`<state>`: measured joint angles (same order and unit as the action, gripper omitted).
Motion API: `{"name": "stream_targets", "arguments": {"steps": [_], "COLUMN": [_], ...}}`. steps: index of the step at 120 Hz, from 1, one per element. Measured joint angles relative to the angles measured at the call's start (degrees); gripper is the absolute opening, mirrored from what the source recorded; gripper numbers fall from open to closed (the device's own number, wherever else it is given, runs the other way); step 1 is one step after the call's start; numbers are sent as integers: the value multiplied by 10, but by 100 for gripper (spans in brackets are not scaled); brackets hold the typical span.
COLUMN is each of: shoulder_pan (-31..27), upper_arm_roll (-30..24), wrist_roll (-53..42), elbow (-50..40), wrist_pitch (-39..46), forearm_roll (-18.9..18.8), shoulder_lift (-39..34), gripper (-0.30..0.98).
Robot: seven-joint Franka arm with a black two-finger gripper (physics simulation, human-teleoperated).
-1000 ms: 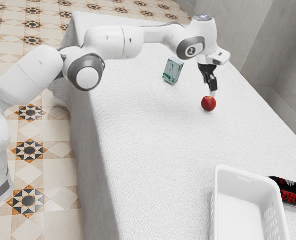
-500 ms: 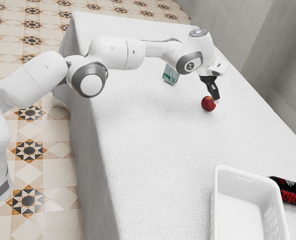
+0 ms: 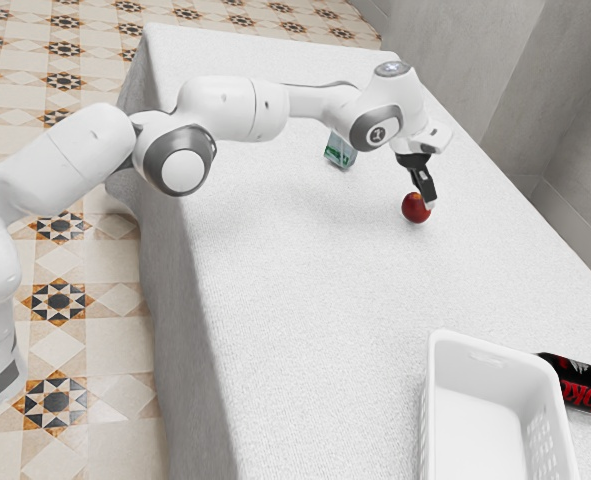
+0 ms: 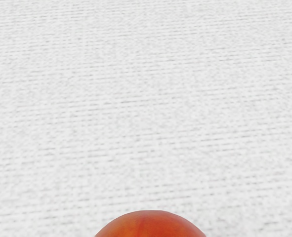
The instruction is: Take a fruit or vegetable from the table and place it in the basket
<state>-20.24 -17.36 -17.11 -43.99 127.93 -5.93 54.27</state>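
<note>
A second ago our gripper [image 3: 429, 200] was just above the red apple [image 3: 412, 209]; since then we have brought it down to the fruit, and over the last half second the hand has shifted only slightly. The apple has not moved: it sits on the white-covered table [image 3: 305, 290], well apart from the white basket [image 3: 475, 378]. We cannot tell whether the gripper is wide, narrow or holding the apple. We judge this the grasping step; a secure grip should come before lifting, or the round fruit could roll away.

Flat cloth [image 3: 315, 290] runs from apple [image 3: 412, 209] to basket [image 3: 455, 342], whose walls block low passage.
</note>
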Motion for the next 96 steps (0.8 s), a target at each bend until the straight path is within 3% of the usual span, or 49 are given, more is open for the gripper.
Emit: {"name": "stream_targets", "arguments": {"steps": [96], "shoulder_pan": [0], "upper_arm_roll": [11], "wrist_roll": [-7], "elbow": [-12], "wrist_pitch": [1], "forearm_roll": [31], "shoulder_lift": [2], "gripper": [69]}}
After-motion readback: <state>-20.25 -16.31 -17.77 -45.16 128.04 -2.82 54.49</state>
